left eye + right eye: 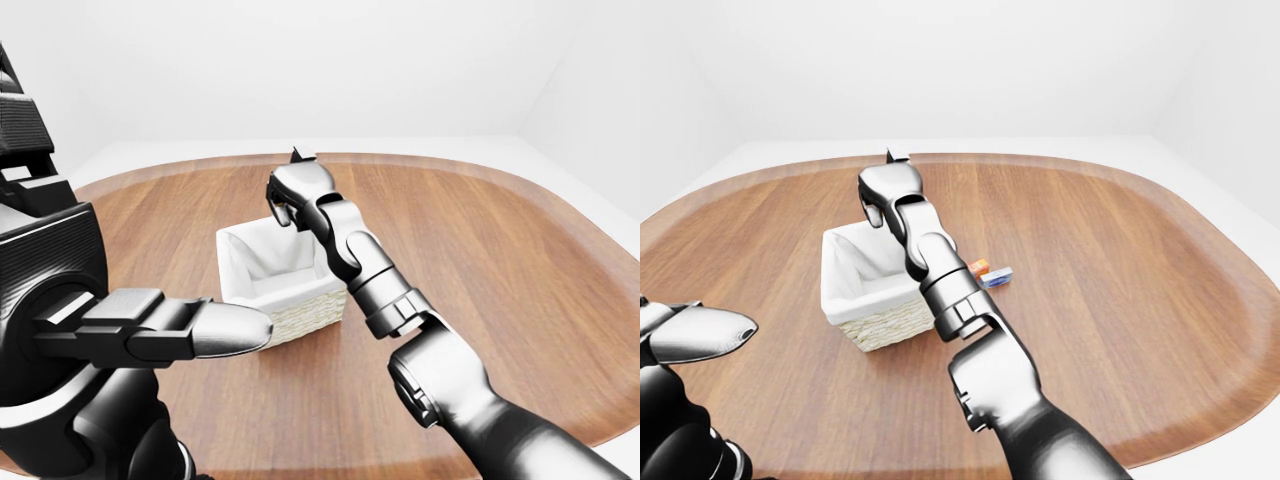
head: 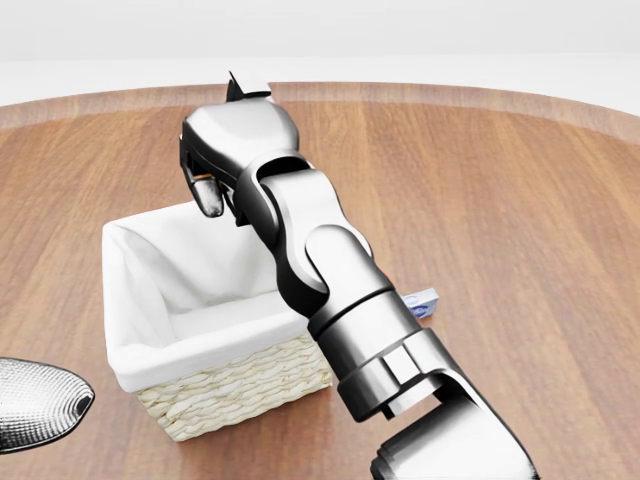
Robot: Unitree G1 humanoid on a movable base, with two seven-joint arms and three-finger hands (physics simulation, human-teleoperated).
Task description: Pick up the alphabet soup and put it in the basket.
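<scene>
Head view shows the right hand over the basket, grip unclear, alphabet soup unseen; judging so, lift clear of the rim, then look for the soup.

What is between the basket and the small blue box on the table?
In the head view, the robot's right forearm crosses between the basket and the blue box.

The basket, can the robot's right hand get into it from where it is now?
Probably yes. The right hand hangs just over the top rim of the basket, whose open top has nothing covering it. Whether the hand holds anything cannot be told from these views.
</scene>
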